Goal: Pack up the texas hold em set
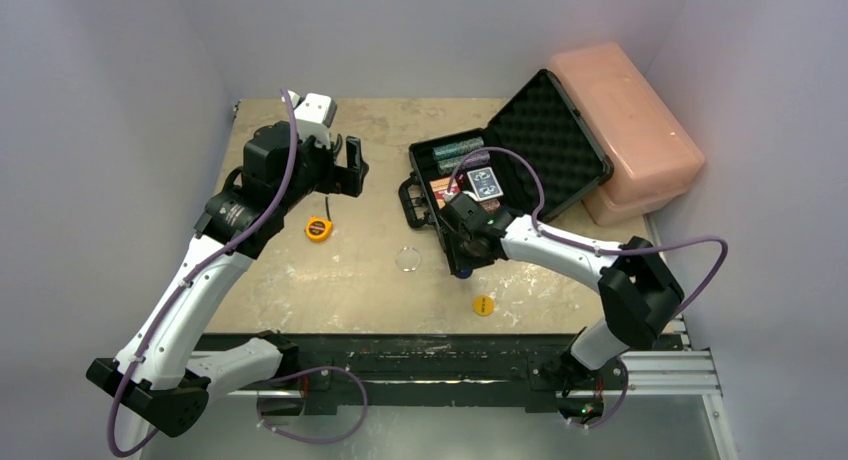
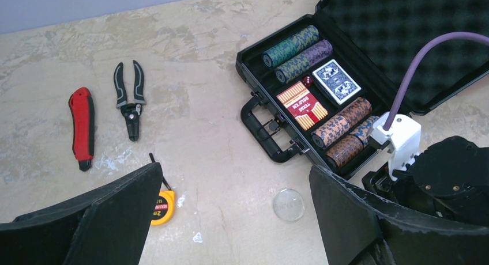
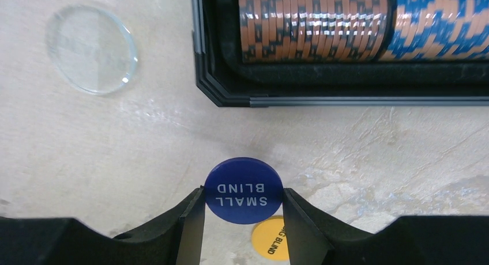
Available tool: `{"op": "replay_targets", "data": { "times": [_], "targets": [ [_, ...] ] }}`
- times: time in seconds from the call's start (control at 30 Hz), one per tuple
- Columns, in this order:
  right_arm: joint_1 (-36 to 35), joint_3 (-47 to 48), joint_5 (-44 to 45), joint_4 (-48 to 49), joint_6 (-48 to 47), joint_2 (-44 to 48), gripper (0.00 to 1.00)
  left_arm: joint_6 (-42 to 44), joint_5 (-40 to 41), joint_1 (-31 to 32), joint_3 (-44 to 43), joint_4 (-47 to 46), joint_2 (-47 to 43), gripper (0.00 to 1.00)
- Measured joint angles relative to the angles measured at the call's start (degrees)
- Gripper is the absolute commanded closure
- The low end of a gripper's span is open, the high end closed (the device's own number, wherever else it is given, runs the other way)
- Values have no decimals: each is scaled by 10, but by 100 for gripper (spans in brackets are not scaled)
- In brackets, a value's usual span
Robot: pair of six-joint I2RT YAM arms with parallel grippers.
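The mottled, stone-look beige surface (image 1: 300, 280) is carrying a rounded pink plastic box (image 1: 630, 120) at the far right. The black hard briefcase (image 1: 545, 130) is lying open just beside it, its egg-crate foam lid leaning back toward the box. Its long axis is running diagonally from far to near, and its handle is pointing left toward the middle of the surface. Inside, ridged chip stacks (image 2: 341, 122) are lying on their sides as rolls, running from the handle side to the hinge side. The flat red deck (image 2: 301, 105) and blue deck (image 2: 336, 81) are sitting between the rolls, with a small red die (image 2: 307, 80) by them. The left tool (image 2: 235, 178) is hanging released, fingers wide apart. The right tool (image 3: 244, 196) is pinching the glossy blue round button (image 3: 244, 184) by its rim, near the case's corner. A clear disc (image 3: 92, 49) and a yellow button (image 3: 271, 239) are lying flat on the surface
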State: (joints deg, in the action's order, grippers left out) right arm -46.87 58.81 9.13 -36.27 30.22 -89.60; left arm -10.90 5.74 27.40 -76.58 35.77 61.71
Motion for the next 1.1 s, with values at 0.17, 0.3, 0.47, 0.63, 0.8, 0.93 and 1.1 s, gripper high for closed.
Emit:
{"op": "replay_targets", "data": {
  "times": [0.17,0.3,0.47,0.63,0.8,0.93,1.1],
  "targets": [
    [0,44,3,-17,2,5,61,0,0,0,0,0,0,0],
    [0,89,5,-28,-2,5,61,0,0,0,0,0,0,0],
    [0,140,20,-42,-9,3,60,0,0,0,0,0,0,0],
    [6,202,31,-52,-19,-17,60,0,0,0,0,0,0,0],
    [29,254,34,-54,-33,-52,60,0,0,0,0,0,0,0],
    [56,282,34,-55,-44,-83,61,0,0,0,0,0,0,0],
    [78,306,34,-57,-54,-117,61,0,0,0,0,0,0,0]
  ]
}}
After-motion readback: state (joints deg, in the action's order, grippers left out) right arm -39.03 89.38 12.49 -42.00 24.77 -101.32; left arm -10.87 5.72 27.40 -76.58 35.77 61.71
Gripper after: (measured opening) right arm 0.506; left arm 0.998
